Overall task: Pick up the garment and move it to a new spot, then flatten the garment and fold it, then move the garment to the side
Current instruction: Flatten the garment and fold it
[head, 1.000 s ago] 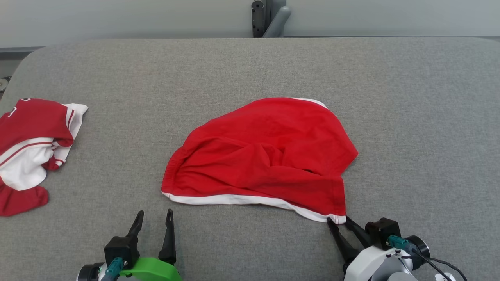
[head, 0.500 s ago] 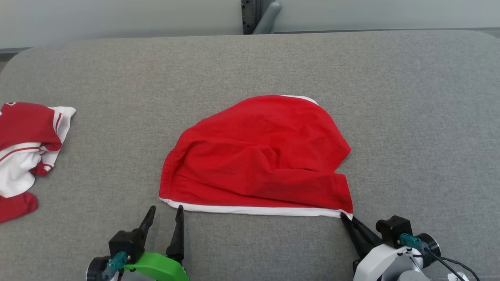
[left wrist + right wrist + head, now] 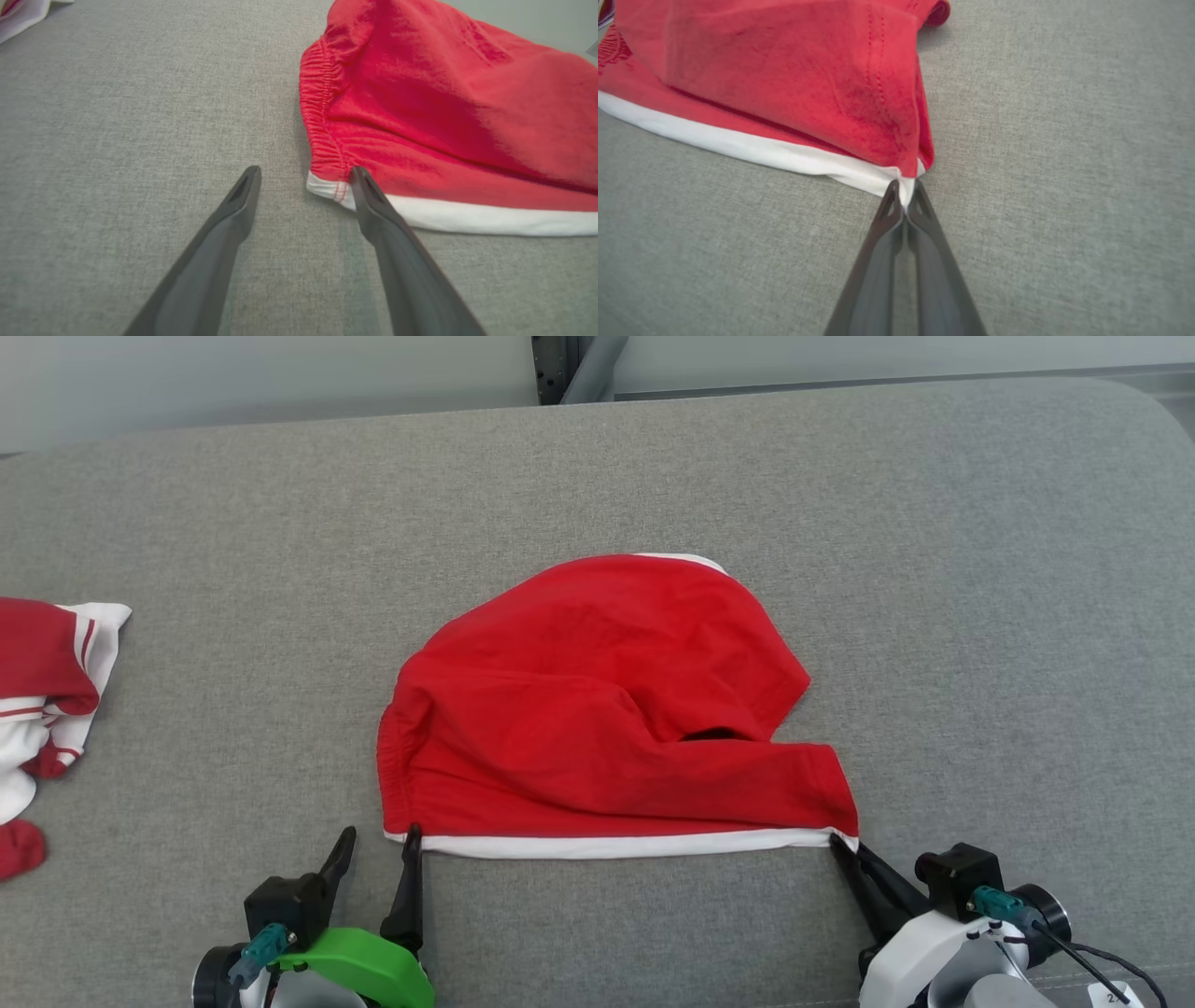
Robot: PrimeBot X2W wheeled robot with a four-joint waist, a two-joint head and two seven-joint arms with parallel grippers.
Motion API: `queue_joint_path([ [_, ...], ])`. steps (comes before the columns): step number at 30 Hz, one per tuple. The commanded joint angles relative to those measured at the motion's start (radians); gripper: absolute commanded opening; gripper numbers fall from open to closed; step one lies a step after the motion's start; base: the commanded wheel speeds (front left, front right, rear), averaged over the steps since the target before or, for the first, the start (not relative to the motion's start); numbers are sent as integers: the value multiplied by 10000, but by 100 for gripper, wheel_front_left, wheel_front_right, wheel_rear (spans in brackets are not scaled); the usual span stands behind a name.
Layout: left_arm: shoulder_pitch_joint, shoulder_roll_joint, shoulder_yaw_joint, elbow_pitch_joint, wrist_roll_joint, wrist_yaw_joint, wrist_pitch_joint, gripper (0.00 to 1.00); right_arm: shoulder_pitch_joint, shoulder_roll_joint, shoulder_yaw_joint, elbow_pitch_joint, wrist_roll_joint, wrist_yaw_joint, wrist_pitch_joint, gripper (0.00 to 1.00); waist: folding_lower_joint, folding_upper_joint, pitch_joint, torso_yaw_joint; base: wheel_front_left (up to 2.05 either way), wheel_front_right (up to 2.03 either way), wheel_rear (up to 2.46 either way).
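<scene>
In the head view you see the red garment (image 3: 597, 709) lying rumpled near the middle of the grey padded surface (image 3: 980, 616), its white hem (image 3: 607, 845) along the near edge, and a second red-and-white piece (image 3: 47, 691) well apart at the left border. Your left gripper (image 3: 380, 831) stands wide open at the hem's left corner; your right gripper (image 3: 845, 845) meets the right corner. In the left wrist view one finger tip (image 3: 359, 177) lies over that corner beside the gathered waistband (image 3: 322, 116) (whether it presses down, you cannot tell), the other over bare grey. In the right wrist view the fingers are pinched together on the white corner, red cloth peaking up behind it.
</scene>
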Motion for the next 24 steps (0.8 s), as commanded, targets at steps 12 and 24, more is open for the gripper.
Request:
queue_joint_path([
  [12, -51, 373, -1055, -128, -578, -106, -1, 100, -196, -171, -307, -5, -28, -17, 15, 0, 0, 0, 163, -153, 0, 0, 0],
  [24, 161, 609, -1654, -545, -1353, -109, -1, 100, -258, -199, -460, 116, -16, -17, 16, 0, 0, 0, 165, -185, 0, 0, 0],
])
